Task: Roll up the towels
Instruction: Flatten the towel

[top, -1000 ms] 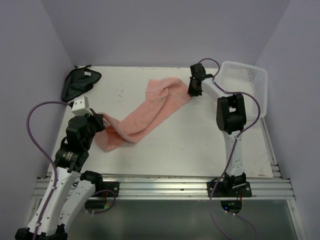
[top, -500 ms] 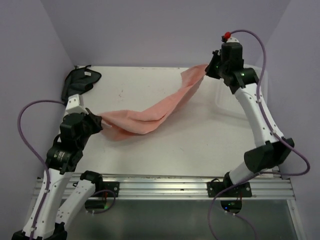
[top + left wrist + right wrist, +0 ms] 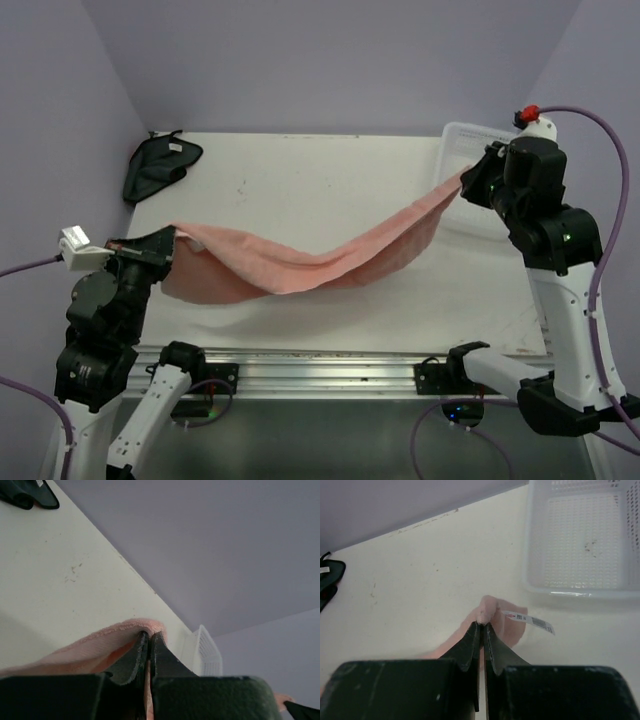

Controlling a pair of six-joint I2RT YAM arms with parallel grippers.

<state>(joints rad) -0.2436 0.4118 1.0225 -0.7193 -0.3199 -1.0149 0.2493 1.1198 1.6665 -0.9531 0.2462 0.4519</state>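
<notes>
- The salmon-pink terry towel (image 3: 300, 268) hangs as a long band, stretched between the two pincers across the near half of the white table (image 3: 330, 190).
- The left pincer (image 3: 165, 243) is above the table's left side. Its jaws are clamped narrow on the towel's left end.
- In the left wrist view the dark fingers (image 3: 135, 655) of the left pincer (image 3: 147, 635) are pressed together. A folded pink edge of the towel (image 3: 90, 645) comes out at their tips and trails off to the left.
- The right pincer (image 3: 468, 180) is raised near the table's right edge, just in front of the white perforated plastic basket (image 3: 465, 130). It too is closed tight, on the towel's right end.
- In the right wrist view a small pinch of the towel (image 3: 490, 607) pokes past the tips of the right pincer (image 3: 481, 626). A white printed tag (image 3: 530, 620) sticks out to the right of it.
- From the right pincer the band slopes down to the left and sags lowest in the middle, then rises to the left pincer. I cannot tell whether the sag touches the table.
- The small blackish cloth with dark trim (image 3: 160, 165) lies bunched at the far left corner of the table, well apart from both pincers.
- The basket sits at the far right corner.
</notes>
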